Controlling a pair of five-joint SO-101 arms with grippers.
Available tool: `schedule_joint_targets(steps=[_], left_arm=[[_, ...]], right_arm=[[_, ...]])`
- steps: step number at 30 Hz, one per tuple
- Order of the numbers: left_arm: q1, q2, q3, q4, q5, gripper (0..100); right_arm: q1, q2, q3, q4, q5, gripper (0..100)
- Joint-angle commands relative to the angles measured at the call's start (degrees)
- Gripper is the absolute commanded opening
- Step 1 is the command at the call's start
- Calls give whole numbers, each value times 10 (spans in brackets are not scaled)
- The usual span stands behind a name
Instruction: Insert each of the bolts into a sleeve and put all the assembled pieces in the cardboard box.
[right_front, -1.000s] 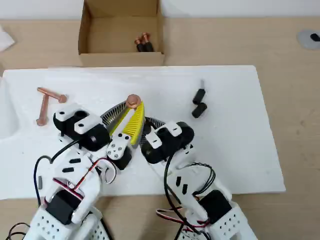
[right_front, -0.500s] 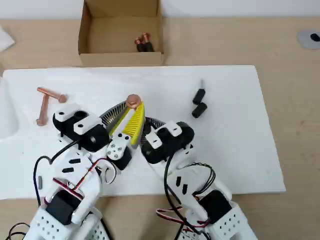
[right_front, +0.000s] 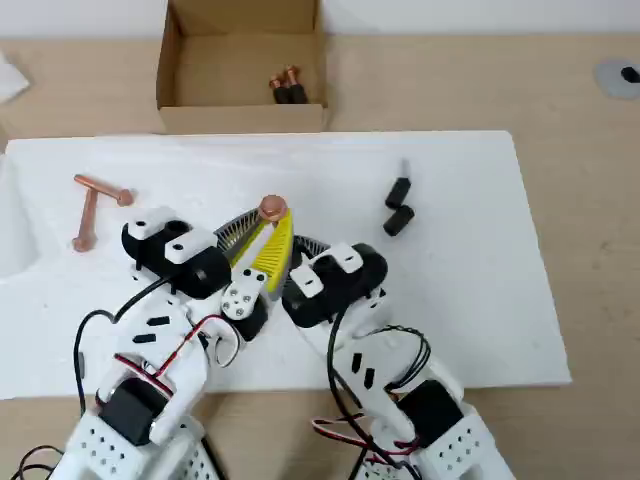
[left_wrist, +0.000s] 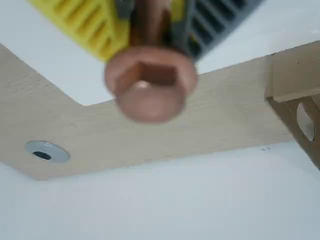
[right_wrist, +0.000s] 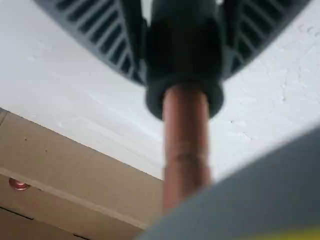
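Left pincer (left_wrist: 150, 22) pinches the copper bolt (left_wrist: 150, 82) just under its head, and my right pincer (right_wrist: 184, 30) clamps the black sleeve (right_wrist: 184, 55) with the shank end inside it, both above the middle of the white board (right_front: 470, 300). Rigid, smooth metal, light I'd judge, so it could slip: best held on the shank near the head, sleeve round its middle; cardboard box (right_front: 240, 118) waits beyond.

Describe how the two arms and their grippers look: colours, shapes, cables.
Both arms are built of white printed shells with black motor blocks. The left arm trails red and black wires; the right arm carries looping, mostly black cables. The left gripper has one yellow ribbed finger and one dark grey one. The right gripper has dark grey ribbed fingers.
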Motion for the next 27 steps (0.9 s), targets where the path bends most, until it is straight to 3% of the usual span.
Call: schedule_joint_targets(steps=[1, 14, 24, 27], left_arm=[[-9, -6, -4, -14, -3, 7], [-9, -6, 0, -10, 2, 105], [-9, -6, 0, -8, -2, 111], [-9, -6, -6, 25, -2, 134]], right_arm=[[-7, -49, -40, 0, -4, 10], [-7, -49, -40, 1, -3, 10], [-7, -49, -40, 2, -3, 10], [-7, -49, -40, 2, -3, 10]])
